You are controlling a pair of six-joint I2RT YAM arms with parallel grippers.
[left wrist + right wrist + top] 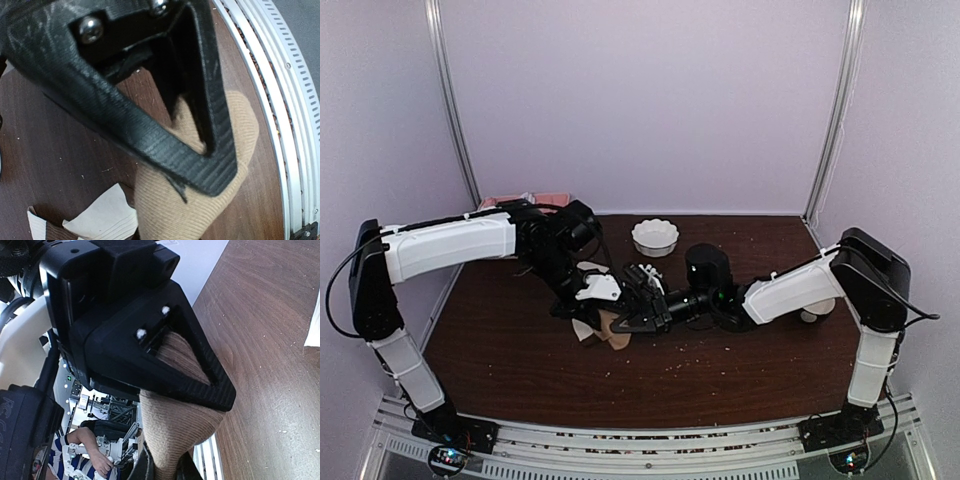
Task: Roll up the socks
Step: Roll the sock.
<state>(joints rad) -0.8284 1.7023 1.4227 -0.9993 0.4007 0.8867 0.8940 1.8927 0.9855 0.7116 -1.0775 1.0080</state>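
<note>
Near the table's middle lies the tan-brown sock (616, 327), with both grippers on it. My left gripper (603, 303) reaches in from the left and is shut on the sock. In the left wrist view its black fingers (210, 172) press into the ribbed tan fabric (170, 205). My right gripper (632, 316) comes from the right. It is shut on the same sock, whose tan cloth (180, 432) hangs bunched out of the closed jaws (220, 399). The cream-beige sock with dark patches (586, 330) lies beside and partly under the tan one; its pale fabric (102, 217) shows in the left wrist view.
A white scalloped bowl (655, 237) stands at the back centre. Something pink (530, 199) lies at the far left edge, behind the left arm. A small white object (816, 311) sits by the right arm's elbow. The metal rail (280, 100) runs along the table's near edge.
</note>
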